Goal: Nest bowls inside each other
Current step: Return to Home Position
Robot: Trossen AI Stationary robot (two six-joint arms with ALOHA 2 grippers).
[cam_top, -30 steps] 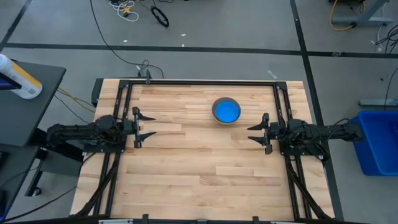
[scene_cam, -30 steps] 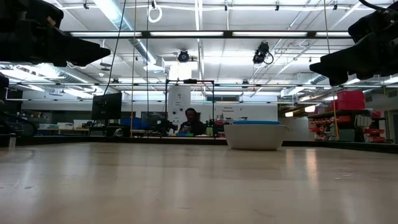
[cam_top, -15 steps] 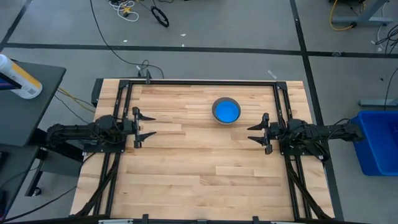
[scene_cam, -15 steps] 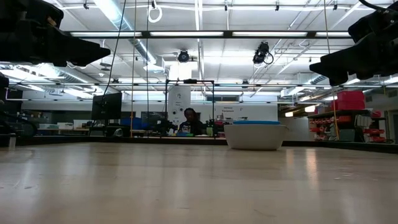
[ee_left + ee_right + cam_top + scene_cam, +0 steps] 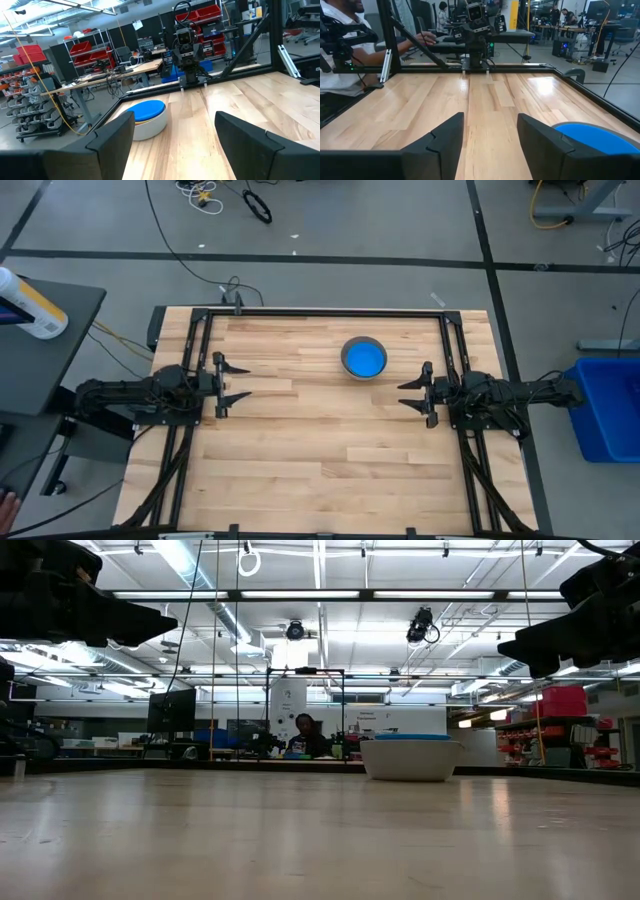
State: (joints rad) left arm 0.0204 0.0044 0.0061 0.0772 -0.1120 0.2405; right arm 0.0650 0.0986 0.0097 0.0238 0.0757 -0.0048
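One stack of bowls (image 5: 363,358) rests by its base on the wooden table, toward the far side and right of the middle. From above it shows a grey outer rim around a blue inside; from the side a pale wall (image 5: 410,759) with a blue rim on top (image 5: 146,111) (image 5: 592,138). A yellow-orange rim shows between the blue and the pale outer bowl. My left gripper (image 5: 236,380) hovers open at the table's left side, fingers level and pointing right. My right gripper (image 5: 410,393) hovers open at the right side, pointing left, with the stack beyond it toward the far edge.
A black metal frame (image 5: 320,311) runs along the table's edges. A blue bin (image 5: 606,408) stands on the floor to the right, and a dark side table with a bottle (image 5: 30,305) to the left. A person sits beyond the table's left edge (image 5: 345,55).
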